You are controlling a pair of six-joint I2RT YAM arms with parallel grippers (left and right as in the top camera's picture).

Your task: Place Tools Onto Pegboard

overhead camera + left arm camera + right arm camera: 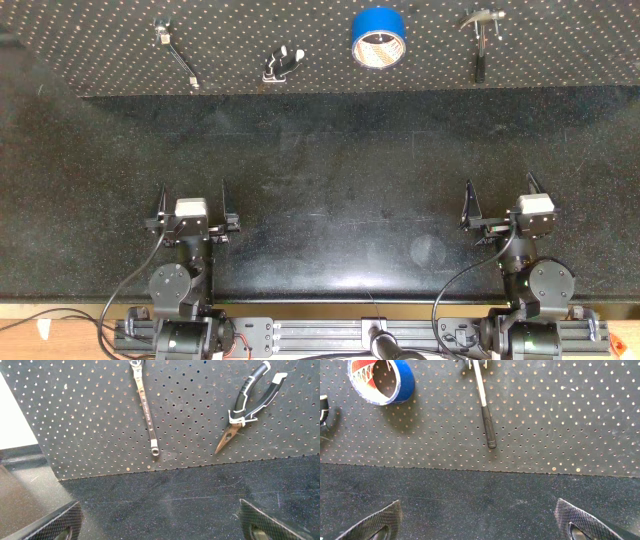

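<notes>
Along the top of the frame the pegboard [300,30] carries a wrench [177,55], pliers [282,63], a blue tape roll [378,38] and a hammer [481,45], left to right. Over the black bench [330,150], the left gripper [193,187] at lower left and the right gripper [498,182] at lower right stand spread wide, holding nothing.

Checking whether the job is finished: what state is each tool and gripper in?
Silver metal wrench: hanging on pegboard.
Black-and-white-handled needle-nose pliers: hanging on pegboard, closed.
Blue tape roll: hanging on pegboard.
Black-handled hammer: hanging head-up on pegboard.
Left gripper: open, empty.
Right gripper: open, empty.
</notes>
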